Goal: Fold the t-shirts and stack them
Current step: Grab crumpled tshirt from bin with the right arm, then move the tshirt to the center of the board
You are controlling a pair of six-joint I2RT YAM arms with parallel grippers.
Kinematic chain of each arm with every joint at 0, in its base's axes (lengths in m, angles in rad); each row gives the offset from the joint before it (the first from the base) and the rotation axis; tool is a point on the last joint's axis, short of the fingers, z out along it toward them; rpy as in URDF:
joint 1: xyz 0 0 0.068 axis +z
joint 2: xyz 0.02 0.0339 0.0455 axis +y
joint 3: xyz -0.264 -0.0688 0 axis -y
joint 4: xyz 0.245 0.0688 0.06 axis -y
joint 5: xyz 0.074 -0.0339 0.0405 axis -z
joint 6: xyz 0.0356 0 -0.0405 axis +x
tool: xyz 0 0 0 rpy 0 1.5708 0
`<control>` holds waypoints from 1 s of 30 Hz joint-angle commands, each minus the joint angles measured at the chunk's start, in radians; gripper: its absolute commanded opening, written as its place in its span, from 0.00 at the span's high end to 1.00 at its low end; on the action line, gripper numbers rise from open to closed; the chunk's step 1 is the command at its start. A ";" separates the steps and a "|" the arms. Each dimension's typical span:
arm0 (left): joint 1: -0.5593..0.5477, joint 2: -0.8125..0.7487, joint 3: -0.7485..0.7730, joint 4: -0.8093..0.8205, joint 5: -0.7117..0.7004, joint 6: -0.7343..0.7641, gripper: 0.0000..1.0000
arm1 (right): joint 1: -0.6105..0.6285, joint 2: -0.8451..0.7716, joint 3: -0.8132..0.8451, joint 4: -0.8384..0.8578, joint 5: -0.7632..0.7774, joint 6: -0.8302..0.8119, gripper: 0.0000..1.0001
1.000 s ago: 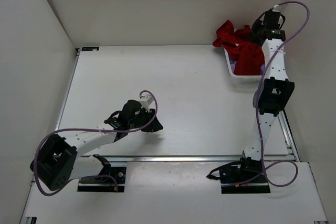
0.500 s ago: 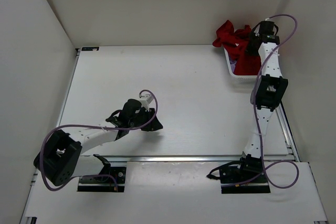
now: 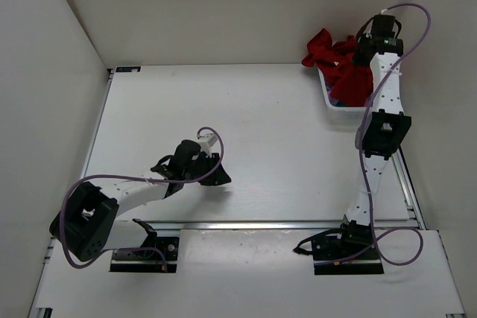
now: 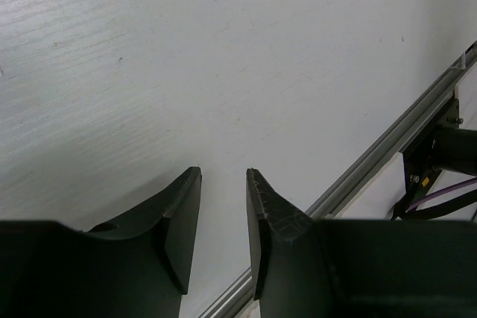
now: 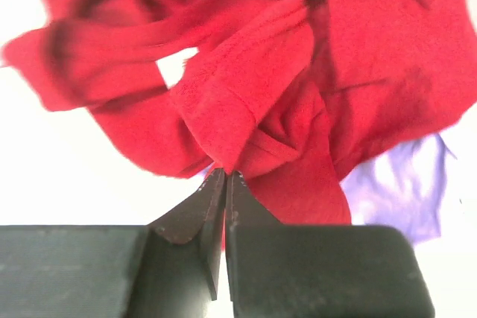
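White table (image 3: 261,124) between white walls (image 3: 223,13); red t-shirt (image 3: 324,46) over basket (image 3: 339,110), far-right corner.

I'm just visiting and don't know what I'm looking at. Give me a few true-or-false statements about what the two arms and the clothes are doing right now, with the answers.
1. The right gripper is pinched shut on a fold of the red t-shirt. True.
2. The left gripper is holding a shirt. False: its fingers are apart with nothing between them, above the bare table.
3. A purple garment shows from beneath the red t-shirt. True.
4. A folded stack of shirts sits in the middle of the table. False: no shirt lies there; the clothes are bunched in the white basket at the far right corner.
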 commanded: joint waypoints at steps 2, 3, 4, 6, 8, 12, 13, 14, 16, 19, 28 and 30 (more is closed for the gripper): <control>0.007 -0.039 0.053 -0.006 0.032 -0.006 0.58 | 0.086 -0.264 0.059 -0.033 0.014 -0.022 1.00; 0.013 -0.050 0.070 -0.018 0.030 -0.006 0.58 | 0.125 -0.323 0.050 -0.031 0.034 -0.028 1.00; 0.027 -0.063 0.079 -0.023 0.027 -0.004 0.57 | 0.138 -0.382 0.030 -0.016 0.030 -0.031 1.00; 0.076 -0.085 0.091 -0.032 0.039 -0.021 0.58 | 0.213 -0.518 -0.071 0.071 -0.059 -0.040 1.00; 0.137 -0.108 0.091 -0.040 0.062 -0.035 0.57 | 0.282 -0.632 -0.192 0.188 -0.116 -0.042 1.00; 0.260 -0.156 0.110 -0.051 0.107 -0.067 0.56 | 0.426 -0.801 -0.340 0.438 -0.258 -0.021 1.00; 0.282 -0.168 0.105 -0.055 0.119 -0.073 0.56 | 0.467 -0.828 -0.328 0.454 -0.268 -0.024 1.00; 0.315 -0.180 0.105 -0.058 0.137 -0.078 0.56 | 0.485 -0.841 -0.297 0.467 -0.294 -0.025 1.00; 0.365 -0.198 0.099 -0.074 0.140 -0.090 0.56 | 0.526 -0.856 -0.268 0.497 -0.340 -0.027 1.00; 0.420 -0.199 0.101 -0.075 0.134 -0.104 0.53 | 0.464 -0.893 -0.332 0.552 -0.476 0.043 1.00; 0.517 -0.199 0.032 -0.080 0.089 -0.110 0.39 | 0.181 -1.231 -1.575 1.128 -0.765 0.352 1.00; 0.504 -0.202 0.016 -0.122 0.062 -0.081 0.38 | 0.109 -1.199 -1.718 1.194 -0.754 0.416 1.00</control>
